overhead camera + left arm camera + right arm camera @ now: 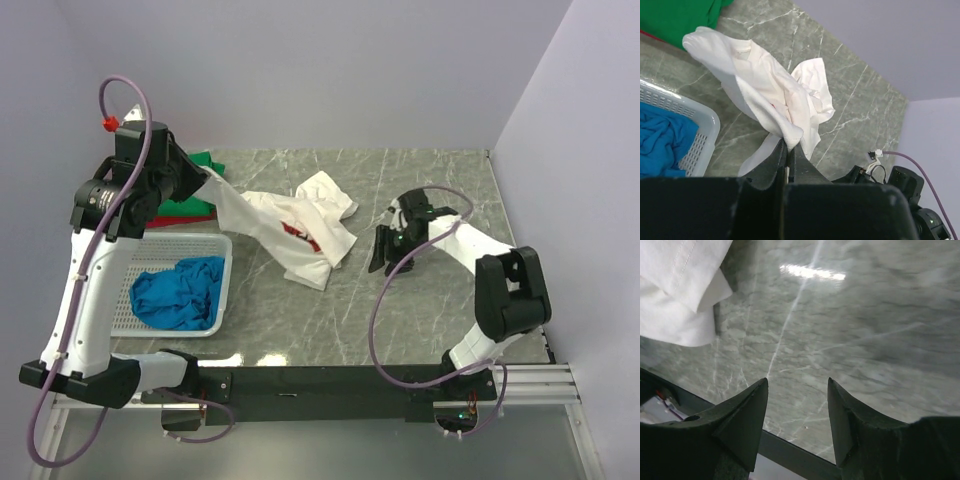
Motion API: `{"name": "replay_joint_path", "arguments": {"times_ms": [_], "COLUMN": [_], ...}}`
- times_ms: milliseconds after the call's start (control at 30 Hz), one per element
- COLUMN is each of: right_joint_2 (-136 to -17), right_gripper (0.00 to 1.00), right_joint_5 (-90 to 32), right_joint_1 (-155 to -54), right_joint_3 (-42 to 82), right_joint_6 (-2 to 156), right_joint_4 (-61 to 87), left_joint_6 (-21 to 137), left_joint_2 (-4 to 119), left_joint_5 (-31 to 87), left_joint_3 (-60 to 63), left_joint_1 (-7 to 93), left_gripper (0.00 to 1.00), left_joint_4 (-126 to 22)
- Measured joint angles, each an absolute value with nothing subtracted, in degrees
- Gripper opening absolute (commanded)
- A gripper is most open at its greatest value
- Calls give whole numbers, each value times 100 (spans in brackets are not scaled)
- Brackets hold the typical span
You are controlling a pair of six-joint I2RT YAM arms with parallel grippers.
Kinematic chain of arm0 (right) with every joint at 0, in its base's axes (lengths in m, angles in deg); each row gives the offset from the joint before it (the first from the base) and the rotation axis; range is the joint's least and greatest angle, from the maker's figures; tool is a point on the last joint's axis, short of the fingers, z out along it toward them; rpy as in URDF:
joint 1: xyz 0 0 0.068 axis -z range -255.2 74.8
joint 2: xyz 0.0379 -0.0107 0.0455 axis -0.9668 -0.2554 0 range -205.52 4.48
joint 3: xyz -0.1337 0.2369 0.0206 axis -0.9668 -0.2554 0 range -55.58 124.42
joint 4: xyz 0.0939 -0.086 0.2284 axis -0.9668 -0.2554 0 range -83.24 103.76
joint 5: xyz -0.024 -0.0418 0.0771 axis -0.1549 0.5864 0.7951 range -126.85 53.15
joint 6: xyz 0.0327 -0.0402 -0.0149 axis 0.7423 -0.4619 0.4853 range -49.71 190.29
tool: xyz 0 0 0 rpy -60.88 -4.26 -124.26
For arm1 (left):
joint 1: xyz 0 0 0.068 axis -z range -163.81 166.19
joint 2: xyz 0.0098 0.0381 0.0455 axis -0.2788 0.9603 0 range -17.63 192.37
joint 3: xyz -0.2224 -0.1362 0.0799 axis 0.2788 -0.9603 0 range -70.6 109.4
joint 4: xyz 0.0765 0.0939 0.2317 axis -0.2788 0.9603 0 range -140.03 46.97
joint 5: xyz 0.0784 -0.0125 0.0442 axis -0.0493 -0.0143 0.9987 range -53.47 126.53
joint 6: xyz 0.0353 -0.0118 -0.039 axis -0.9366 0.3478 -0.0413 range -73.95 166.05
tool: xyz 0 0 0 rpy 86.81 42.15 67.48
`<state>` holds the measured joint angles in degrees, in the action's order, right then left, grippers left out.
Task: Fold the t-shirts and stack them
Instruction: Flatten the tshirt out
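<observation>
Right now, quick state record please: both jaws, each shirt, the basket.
left jaws: shut on an edge of the white shirt, that end lifted, the rest on the table
right jaws: open, empty, over bare table beside the white shirt
white shirt state: crumpled, not folded
blue shirt: bunched up in the basket
green shirt: far left of the table, behind the basket

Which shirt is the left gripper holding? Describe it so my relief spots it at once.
Start at the marble table and look right of the white basket on its left side. There the white t-shirt drapes from the left gripper, shut on its edge, onto the tabletop. It alone is white with red print; the blue shirt sits in the basket, the green shirt behind.
</observation>
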<state>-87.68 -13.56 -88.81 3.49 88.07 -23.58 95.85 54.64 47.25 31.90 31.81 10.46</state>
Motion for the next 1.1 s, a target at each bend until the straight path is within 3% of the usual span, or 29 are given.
{"name": "replay_joint_path", "arguments": {"times_ms": [300,867,967,1000,1100], "right_joint_2": [-9251,-10637,-10648,-10661,-10760], "right_gripper": [58,57,44,29,0], "right_joint_5": [-1208,-1546,-1710,-1763,-1839], "right_joint_1": [-10033,-11047,-11121,-11136,-11145], "right_joint_3": [489,1573,1617,1621,1641], "right_joint_6": [9119,10179,10212,10214,10206], "right_joint_4": [-1949,-1119,-1173,-1193,-1252], "left_joint_6": [9448,8967,8884,8869,8838], "left_joint_2": [5589,5969,5991,5991,5991], "left_joint_5": [4325,3883,3820,3803,3748], "left_joint_3": [2938,2989,3030,3037,3059], "left_joint_1": [2914,2597,2497,2459,2363], "left_gripper": [1,1,1,1,1], "left_joint_4": [1070,1072,1068,1068,1057]}}
